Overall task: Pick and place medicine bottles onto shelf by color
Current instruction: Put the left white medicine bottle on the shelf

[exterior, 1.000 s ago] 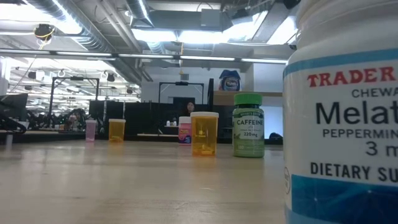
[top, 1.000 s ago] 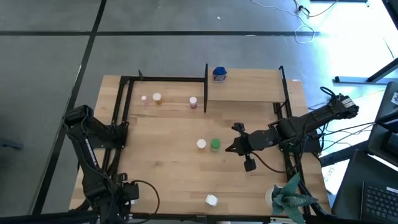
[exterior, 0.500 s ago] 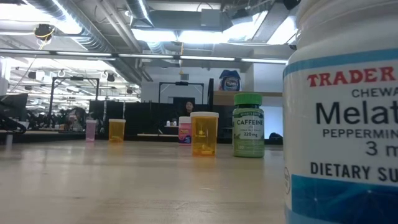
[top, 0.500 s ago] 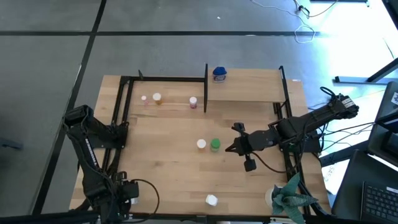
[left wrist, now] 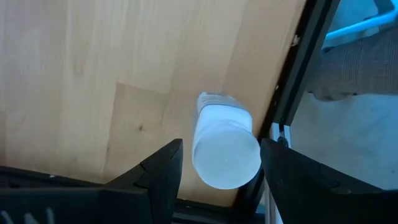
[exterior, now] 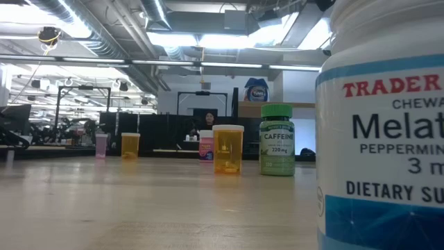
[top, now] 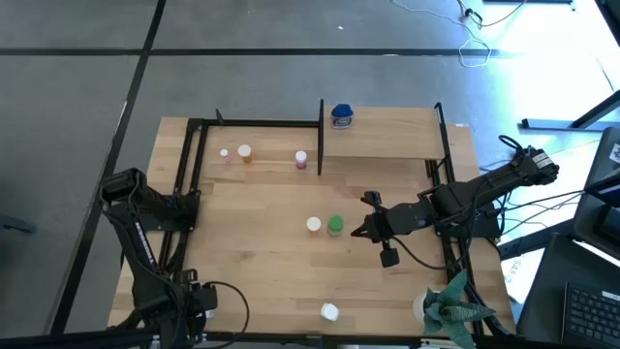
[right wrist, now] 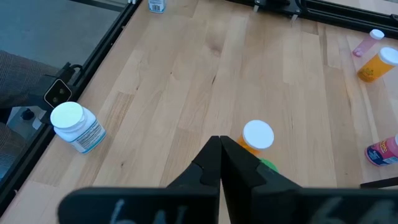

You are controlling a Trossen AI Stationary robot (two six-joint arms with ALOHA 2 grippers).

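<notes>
A white medicine bottle (left wrist: 225,149) stands upright in the table's near left corner beside the black frame. My left gripper (left wrist: 221,144) points down over it, open, one finger on either side of its cap. My right gripper (right wrist: 221,148) hovers shut over the table's middle (top: 364,229), just right of a green bottle (top: 335,226) and an orange one (top: 314,224). A blue bottle (top: 341,115) stands on the shelf (top: 387,136). Two pink bottles (top: 301,158) (top: 225,154) and an orange one (top: 244,152) stand at the far left. Another white bottle (top: 329,311) stands near the front edge.
A black metal frame (top: 189,165) runs around the table and its uprights flank the shelf. A green paper plant (top: 450,312) stands at the near right corner. The big white bottle (exterior: 381,132) fills the low view's right side.
</notes>
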